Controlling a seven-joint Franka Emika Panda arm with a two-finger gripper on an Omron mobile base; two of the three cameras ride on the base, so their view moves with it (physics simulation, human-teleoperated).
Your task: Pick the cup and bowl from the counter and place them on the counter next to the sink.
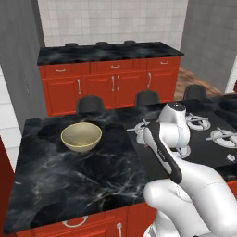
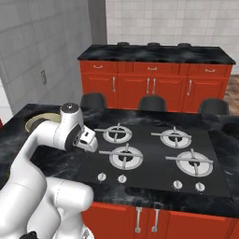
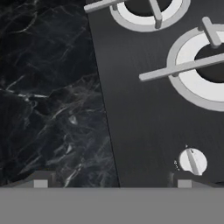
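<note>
The beige bowl (image 1: pixel 81 136) sits upright on the black marble counter (image 1: pixel 69 180), left of the stove; its rim (image 2: pixel 36 120) peeks out behind my arm in the right base view. My gripper (image 3: pixel 112 182) hangs open over the stove's left edge, with one fingertip (image 3: pixel 40 181) above the counter (image 3: pixel 43 87) and the other above the stove plate. Nothing is between the fingers. It stands well to the right of the bowl. The cup and the sink are out of view.
A matte black stove (image 2: pixel 149 158) with four burners and front knobs (image 3: pixel 192 161) fills the counter's right half. Three dark stools (image 1: pixel 147 97) line the far side. Red cabinets (image 1: pixel 111 85) with another black top stand against the back wall.
</note>
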